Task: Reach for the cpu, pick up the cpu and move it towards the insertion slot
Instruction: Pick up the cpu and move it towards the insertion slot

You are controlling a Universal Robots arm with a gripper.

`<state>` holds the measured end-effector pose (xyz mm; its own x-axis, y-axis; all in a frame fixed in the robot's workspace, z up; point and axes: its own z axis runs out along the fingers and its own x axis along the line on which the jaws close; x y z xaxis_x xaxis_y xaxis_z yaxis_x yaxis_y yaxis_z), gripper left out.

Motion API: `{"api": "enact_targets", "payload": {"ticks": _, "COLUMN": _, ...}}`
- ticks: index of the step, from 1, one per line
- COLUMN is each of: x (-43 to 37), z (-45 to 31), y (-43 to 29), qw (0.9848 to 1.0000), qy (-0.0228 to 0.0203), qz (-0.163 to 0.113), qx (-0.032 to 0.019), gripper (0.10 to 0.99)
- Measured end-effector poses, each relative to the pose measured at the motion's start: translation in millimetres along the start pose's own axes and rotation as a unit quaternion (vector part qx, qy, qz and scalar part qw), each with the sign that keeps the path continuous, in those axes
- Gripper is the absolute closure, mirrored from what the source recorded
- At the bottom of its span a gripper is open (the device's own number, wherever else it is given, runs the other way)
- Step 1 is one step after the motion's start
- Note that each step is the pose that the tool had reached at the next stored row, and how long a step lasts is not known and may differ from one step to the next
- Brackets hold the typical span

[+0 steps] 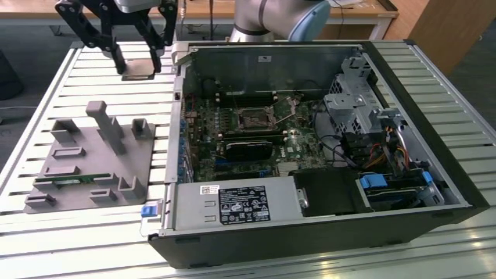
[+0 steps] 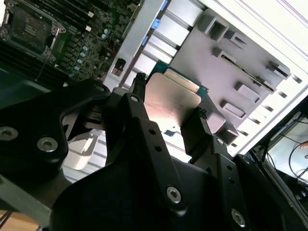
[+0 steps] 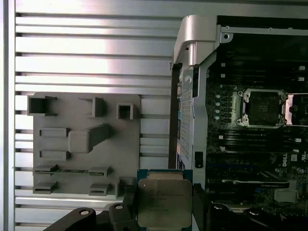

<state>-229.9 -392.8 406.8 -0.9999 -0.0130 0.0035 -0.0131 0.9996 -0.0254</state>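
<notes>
The cpu (image 1: pixel 140 74), a flat square chip with a silver top and green rim, hangs in the air above the slatted table at the exterior view's upper left, beside the open computer case. My gripper (image 1: pixel 139 68) is shut on the cpu, one black finger on each side of it. In the second wrist view the cpu (image 2: pixel 169 94) sits between the fingers (image 2: pixel 136 103). In the first wrist view the cpu (image 3: pixel 164 201) is level with the case wall. The insertion slot (image 1: pixel 254 119), a square dark socket with a silver frame, lies inside the case on the motherboard, also seen in the first wrist view (image 3: pixel 262 109).
A grey fixture plate (image 1: pixel 81 160) with upright blocks lies on the table at the exterior view's left, a green memory stick (image 1: pixel 74 181) lying in it. The case's metal side wall (image 1: pixel 180 87) stands between my gripper and the motherboard. A labelled power supply (image 1: pixel 232 204) fills the near corner.
</notes>
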Motion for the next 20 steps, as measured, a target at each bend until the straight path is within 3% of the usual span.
{"api": "enact_targets", "payload": {"ticks": 20, "x": -44.9, "z": -0.2, "y": 1.3, "qw": 1.0000, "qy": 0.0000, "qz": 0.000, "qx": 0.0000, "gripper": 0.545}}
